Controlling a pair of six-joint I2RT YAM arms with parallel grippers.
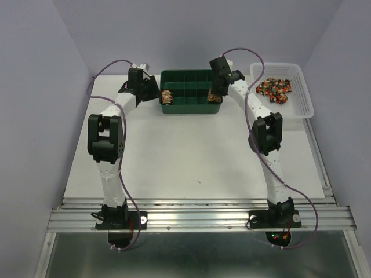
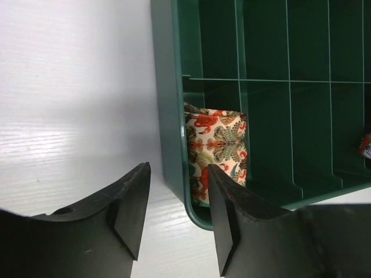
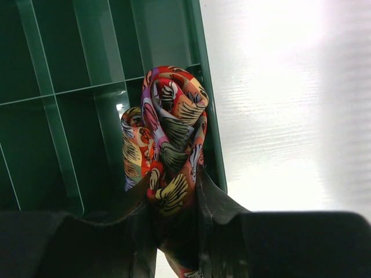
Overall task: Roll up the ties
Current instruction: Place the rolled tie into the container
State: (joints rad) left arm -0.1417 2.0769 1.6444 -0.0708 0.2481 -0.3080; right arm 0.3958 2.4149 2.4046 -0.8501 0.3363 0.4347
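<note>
No readable text, label, brand, number or sign shows in any view.

In the left wrist view the tray [image 2: 174, 116] runs off the top and right edges. The roll [image 2: 217, 145] in its near corner compartment is partly hidden by the tray's wall and one of the left fingers [image 2: 227, 220]. A scrap [image 2: 366, 146] of print is cut by the right edge.

In the right wrist view the tie [image 3: 171, 133] sinks between the right fingers [image 3: 217, 214], and its lower end leaves the bottom edge.

From above, the heap [image 1: 274, 88] in the basket [image 1: 302, 99] is too small to count.
</note>
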